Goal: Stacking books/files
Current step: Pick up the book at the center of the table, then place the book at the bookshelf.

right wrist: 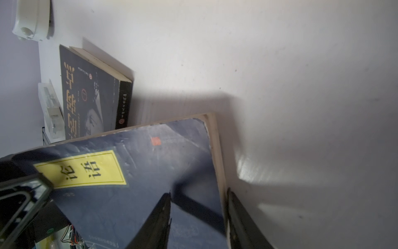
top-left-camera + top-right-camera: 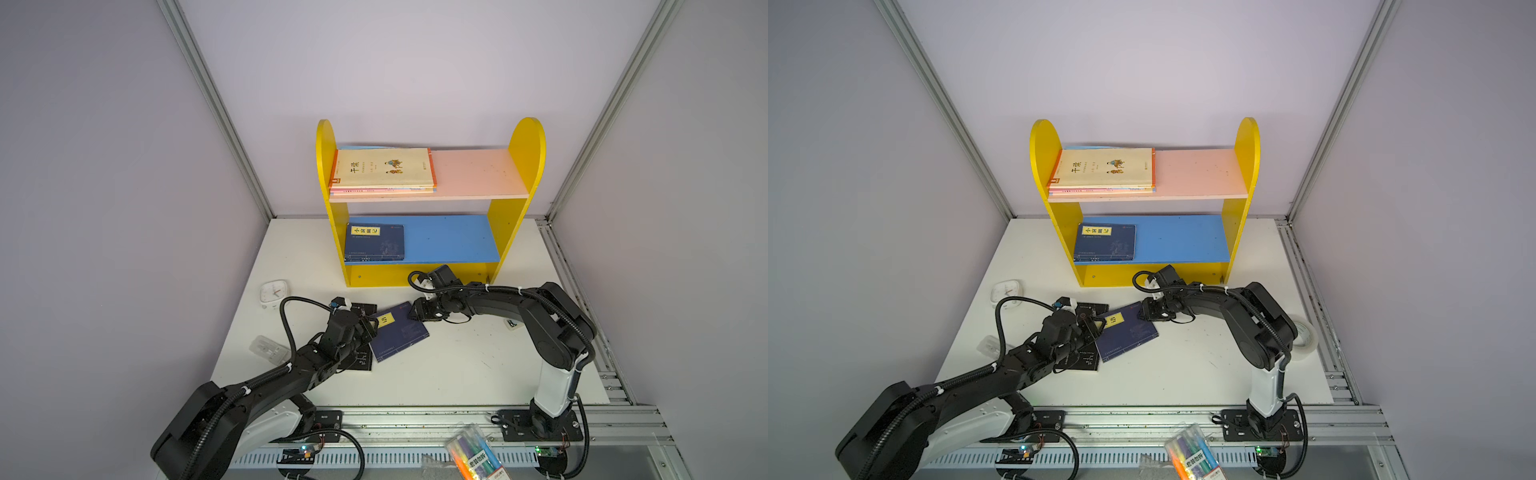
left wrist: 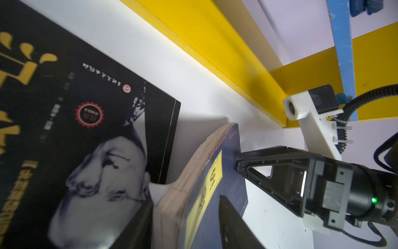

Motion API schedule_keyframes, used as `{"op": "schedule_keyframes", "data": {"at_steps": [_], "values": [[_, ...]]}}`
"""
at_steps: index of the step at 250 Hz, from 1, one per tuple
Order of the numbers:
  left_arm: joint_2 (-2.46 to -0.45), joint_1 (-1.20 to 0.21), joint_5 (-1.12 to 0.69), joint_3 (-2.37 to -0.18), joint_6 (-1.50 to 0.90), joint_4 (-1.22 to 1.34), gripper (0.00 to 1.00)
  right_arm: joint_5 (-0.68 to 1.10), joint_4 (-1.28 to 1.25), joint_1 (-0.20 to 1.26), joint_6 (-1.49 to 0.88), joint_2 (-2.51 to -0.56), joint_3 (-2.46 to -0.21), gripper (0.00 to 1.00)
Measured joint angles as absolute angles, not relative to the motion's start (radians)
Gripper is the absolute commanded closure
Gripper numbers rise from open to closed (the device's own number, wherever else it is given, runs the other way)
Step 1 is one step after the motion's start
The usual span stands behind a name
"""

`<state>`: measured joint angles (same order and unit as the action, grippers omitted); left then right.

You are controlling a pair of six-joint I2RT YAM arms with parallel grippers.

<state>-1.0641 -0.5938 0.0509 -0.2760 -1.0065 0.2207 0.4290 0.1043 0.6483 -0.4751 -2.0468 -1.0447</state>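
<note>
Navy paperback w/ yellow label (image 2: 401,336), frame centre, lies btw both arms: left gripper (image 2: 371,326) closing around its label corner, right gripper (image 2: 417,312) part open at opp. upper-right corner, top edge running left-right.

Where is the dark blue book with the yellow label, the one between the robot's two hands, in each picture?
In a top view: the dark blue book with the yellow label sits just below the middle.
In a top view: book just below the middle too.
Left wrist view: book at bottom middle.
Right wrist view: book at lower left.
Shared landmark: black book with gold lettering, beside it everywhere.
</note>
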Motion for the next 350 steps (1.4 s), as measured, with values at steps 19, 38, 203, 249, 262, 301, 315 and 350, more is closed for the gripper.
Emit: {"op": "schedule_keyframes", "data": {"at_steps": [19,38,203,249,262,301,315,350], "values": [[-1.059,-0.594,0.051,-0.275,-1.007,0.221,0.71,0.429,0.1,0.648,-0.475,-2.047,-1.043,0.55],[-1.052,-0.594,0.051,-0.274,-1.007,0.222,0.82,0.43,0.095,0.648,-0.475,-2.045,-1.04,0.55],[-0.825,-0.521,-0.04,-0.283,-0.955,0.21,1.0,0.353,0.117,0.502,-0.416,-1.729,-0.916,0.45],[-0.789,-0.485,-0.117,-0.351,-0.932,0.185,1.0,0.331,0.137,0.492,-0.389,-1.677,-0.915,0.45],[-0.789,-0.472,-0.139,-0.371,-0.932,0.179,1.0,0.321,0.144,0.491,-0.382,-1.663,-0.914,0.45],[-0.805,-0.442,-0.196,-0.429,-0.925,0.177,1.0,0.278,0.178,0.488,-0.365,-1.621,-0.909,0.45],[-0.819,-0.432,-0.217,-0.451,-0.924,0.181,1.0,0.262,0.184,0.488,-0.357,-1.606,-0.905,0.45],[-0.875,-0.403,-0.257,-0.513,-0.915,0.206,1.0,0.22,0.199,0.487,-0.344,-1.562,-0.889,0.45]]}}
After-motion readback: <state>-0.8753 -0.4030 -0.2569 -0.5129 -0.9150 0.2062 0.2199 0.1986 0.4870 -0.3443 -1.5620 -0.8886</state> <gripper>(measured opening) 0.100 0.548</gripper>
